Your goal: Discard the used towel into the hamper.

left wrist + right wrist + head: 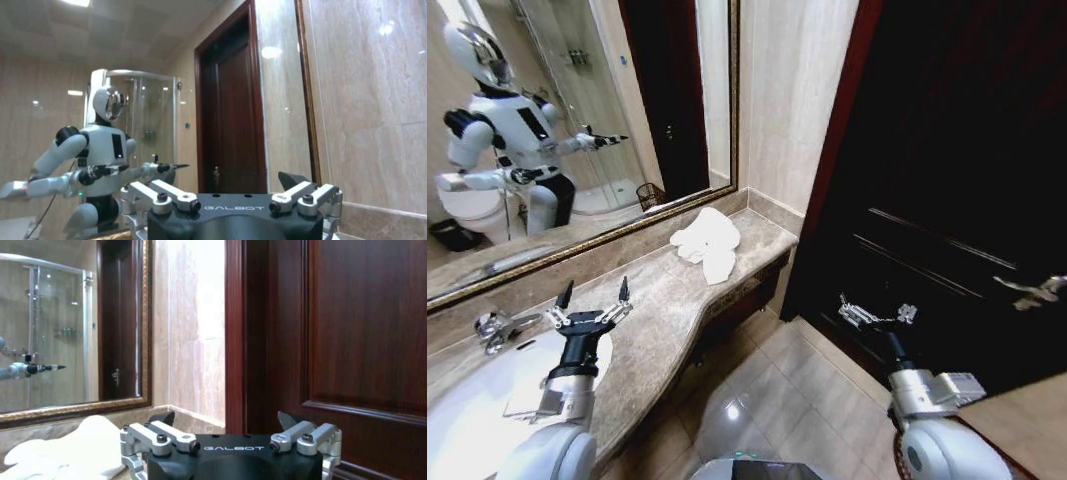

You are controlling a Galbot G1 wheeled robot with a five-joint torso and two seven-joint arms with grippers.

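Towel (708, 243) not picked yet, so I judge this the approach step. It lies crumpled on the desk (662, 310) at the far end, near the wall corner, below the mirror (577, 110).

My left end effector (593, 298) hovers over the desk by the sink (467, 420), fingers spread wide, holding nothing. Towel sits at about 2 o'clock from it, well apart. My right end effector (877, 312) hangs over the floor in front of the dark door (947, 180), also spread and empty; towel is at about 10 o'clock from it, well apart, and shows low in its wrist view (67, 452).

Hamper: I only spot a small dark basket as a reflection in the mirror (650, 196), so I judge it stands behind me.

Next move calls for reaching forward along the desk, coming down on the towel's bunched middle and closing. Limp cloth, so grab a thick fold.
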